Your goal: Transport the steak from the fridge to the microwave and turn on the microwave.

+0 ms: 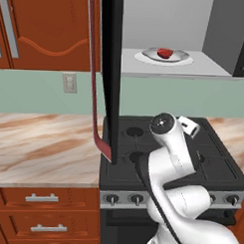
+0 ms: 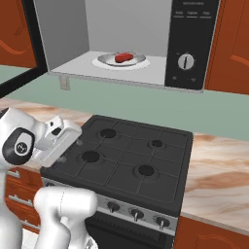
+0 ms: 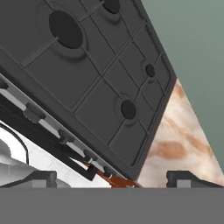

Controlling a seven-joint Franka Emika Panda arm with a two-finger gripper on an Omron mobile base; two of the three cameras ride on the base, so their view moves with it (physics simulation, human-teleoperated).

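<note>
1. While the microwave [image 2: 127, 44] stands w/ its door [image 1: 109, 78] swung open to the left, the steak [image 2: 124, 57] lies on the round grey plate [image 2: 138, 61] inside, near the middle of the light grey cavity.
2. Same steak [image 1: 165, 53] shows in the left base view, red lump centred on the plate [image 1: 182, 57], touching it.
3. Microwave door is seen edge-on in the left base view, black, w/ the red-brown bar handle [image 1: 94, 88] running down its left side.
4. Control panel w/ a round dial [image 2: 186, 61] sits on the right of the microwave front.
5. Black stove [image 2: 127, 158] sits below the microwave; four burners, row of knobs [image 2: 136, 214] along its near edge.
6. Marble-look bench [image 1: 43, 146] runs left of the stove; more bench [image 2: 219, 177] on its right.
7. Red-brown drawers [image 1: 41, 213] w/ metal pulls sit under the left bench.
8. Arm is folded low over the stove's near side, well apart from the microwave cavity.
9. Fingers [image 3: 111, 178] are released, spread wide, nothing between them; in the hand view the two dark tips sit far apart, over the stove's corner and the right bench.
10. Wall outlet [image 1: 69, 83] sits on the pale green backsplash, left of the door.
</note>
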